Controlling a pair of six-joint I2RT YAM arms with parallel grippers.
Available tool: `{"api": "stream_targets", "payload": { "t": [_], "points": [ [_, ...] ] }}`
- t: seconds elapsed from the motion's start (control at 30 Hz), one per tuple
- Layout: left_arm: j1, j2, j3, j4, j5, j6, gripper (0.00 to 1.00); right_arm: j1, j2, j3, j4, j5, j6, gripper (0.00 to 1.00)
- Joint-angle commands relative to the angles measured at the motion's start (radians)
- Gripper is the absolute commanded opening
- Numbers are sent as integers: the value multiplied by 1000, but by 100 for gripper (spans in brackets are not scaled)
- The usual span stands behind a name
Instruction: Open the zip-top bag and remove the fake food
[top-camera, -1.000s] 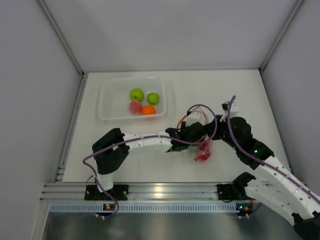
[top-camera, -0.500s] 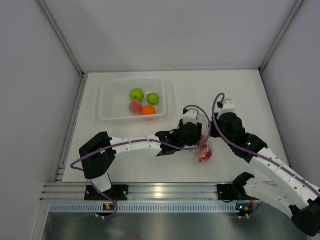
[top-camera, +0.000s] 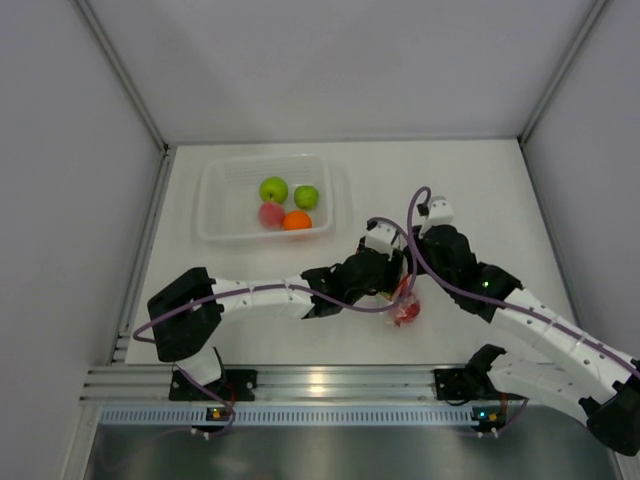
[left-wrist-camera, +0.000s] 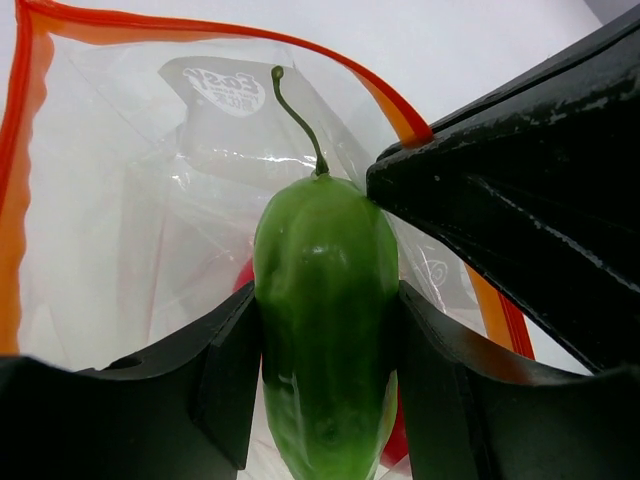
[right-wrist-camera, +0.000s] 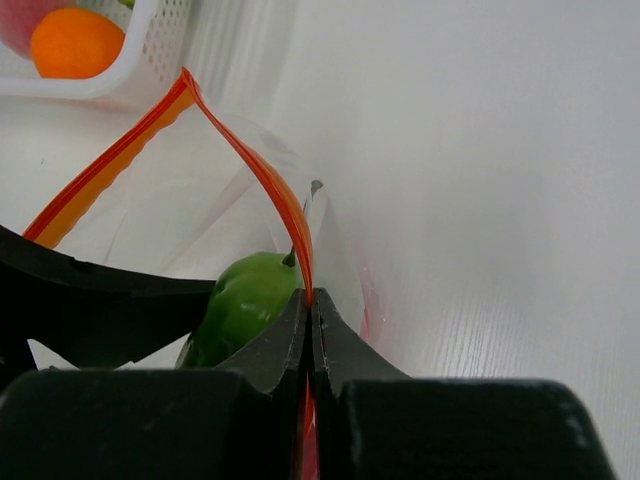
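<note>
The clear zip-top bag (top-camera: 405, 298) with an orange-red zipper strip (left-wrist-camera: 180, 25) lies between the two arms, its mouth open. My left gripper (left-wrist-camera: 325, 340) reaches into the bag and is shut on a green pepper-shaped fake food (left-wrist-camera: 322, 300) with a thin stem. A red fake food (top-camera: 406, 314) shows low in the bag, behind the green one. My right gripper (right-wrist-camera: 311, 305) is shut on the bag's zipper strip (right-wrist-camera: 262, 175) and holds that edge up. The green piece (right-wrist-camera: 243, 300) sits just left of the right fingers.
A clear rigid tub (top-camera: 225, 226) stands at the back left with two green apples (top-camera: 274, 189), a pink fruit (top-camera: 270, 213) and an orange fruit (top-camera: 297, 221) in it. White walls close the table on three sides. The aluminium rail (top-camera: 320, 385) runs along the near edge.
My left gripper has moved up. My right gripper has barely moved with the bag's edge, and the bag has drawn up between them.
</note>
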Motion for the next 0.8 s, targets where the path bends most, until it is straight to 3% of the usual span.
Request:
{"api": "stream_targets", "payload": {
  "t": [0.0,0.23,0.57,0.73,0.77],
  "points": [
    [-1,-86,12,194,-45,68,0,45,-4,11,40,24,28,0],
    [-1,-220,-126,375,-21,62,0,40,45,11,42,92,17,0],
    [4,-272,-210,590,-44,39,0,42,50,3,99,27,42,0],
    [5,-313,-167,547,-335,31,0,40,32,9,74,79,46,0],
    [8,-323,-155,471,-363,36,0,40,27,9,62,92,43,0]
  ]
}}
